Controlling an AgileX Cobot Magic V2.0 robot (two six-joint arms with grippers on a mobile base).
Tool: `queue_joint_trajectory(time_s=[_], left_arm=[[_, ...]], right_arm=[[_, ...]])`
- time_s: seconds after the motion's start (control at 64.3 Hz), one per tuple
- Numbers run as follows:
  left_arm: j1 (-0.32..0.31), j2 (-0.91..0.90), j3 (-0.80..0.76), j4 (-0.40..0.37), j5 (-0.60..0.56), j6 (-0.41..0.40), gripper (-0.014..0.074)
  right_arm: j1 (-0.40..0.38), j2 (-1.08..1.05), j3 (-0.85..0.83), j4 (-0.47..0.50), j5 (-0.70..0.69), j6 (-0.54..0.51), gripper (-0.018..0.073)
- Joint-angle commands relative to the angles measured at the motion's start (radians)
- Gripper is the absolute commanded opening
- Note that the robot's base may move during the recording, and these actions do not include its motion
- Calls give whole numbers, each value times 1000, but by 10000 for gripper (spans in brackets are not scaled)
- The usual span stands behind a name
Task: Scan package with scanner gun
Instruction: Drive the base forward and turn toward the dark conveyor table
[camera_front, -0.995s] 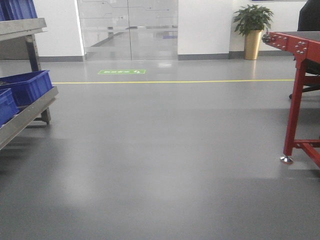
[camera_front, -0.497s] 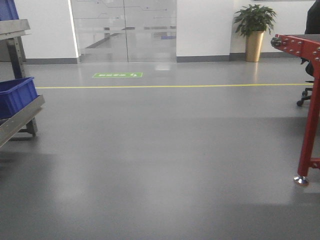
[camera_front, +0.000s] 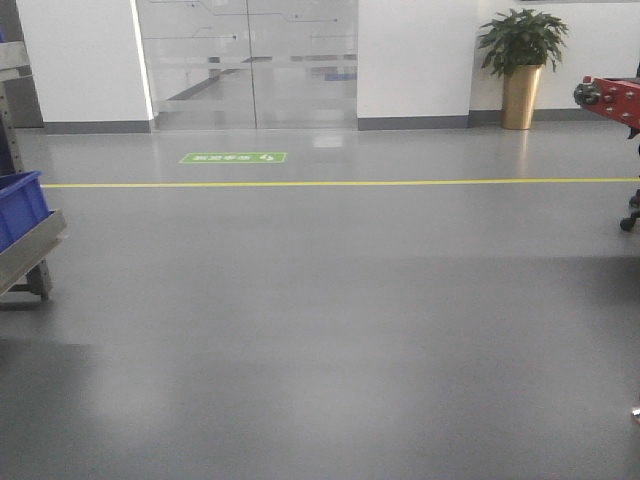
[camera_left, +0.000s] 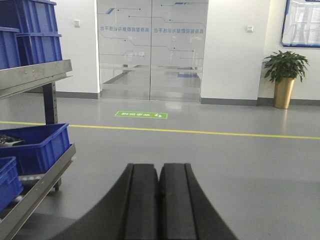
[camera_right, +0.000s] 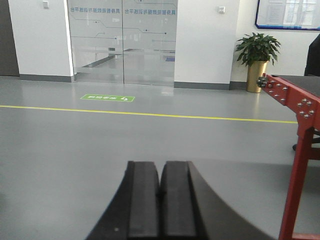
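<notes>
The left gripper (camera_left: 159, 172) is seen with its two black fingers pressed together, nothing held between them; the right gripper (camera_right: 160, 170) is likewise closed on nothing, its pads touching along their length. Neither the package nor the scanner gun is shown in any view, so their look and place cannot be told. A grey floor (camera_front: 330, 330) is crossed by a yellow line (camera_front: 340, 183), with a green floor sign (camera_front: 233, 158) lying just beyond it before frosted glass doors (camera_front: 250, 60); a potted plant (camera_front: 522, 60) in a gold pot is stood against the white wall at right. A metal rack (camera_left: 35, 75) is loaded with blue bins (camera_left: 35, 147) on the left; a dark item (camera_left: 10, 140) in one bin cannot be identified; a red conveyor frame (camera_right: 300, 130) is seen on the right.
</notes>
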Motion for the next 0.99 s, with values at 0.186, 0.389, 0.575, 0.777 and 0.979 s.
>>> queue_joint_trajectory(time_s=[0.186,0.389,0.575,0.777,0.979], left_arm=[[-5,-4,-2,-6,-15,-1,-111],[-5,-4,-2,-6,-15,-1,-111],[-5,-4,-2,-6,-15,-1,-111],[-5,-4,-2,-6,-15,-1,-111],[-5,-4,-2,-6,-15,-1,-111]], right_arm=[[-3,-3,0,6,-17,-4,-154],[-3,-3,0,6,-17,-4,-154],[-3,-3,0,6,-17,-4,-154],[-3,-3,0,6,-17,-4,-154],[-3,-3,0,6,-17,-4,-154]])
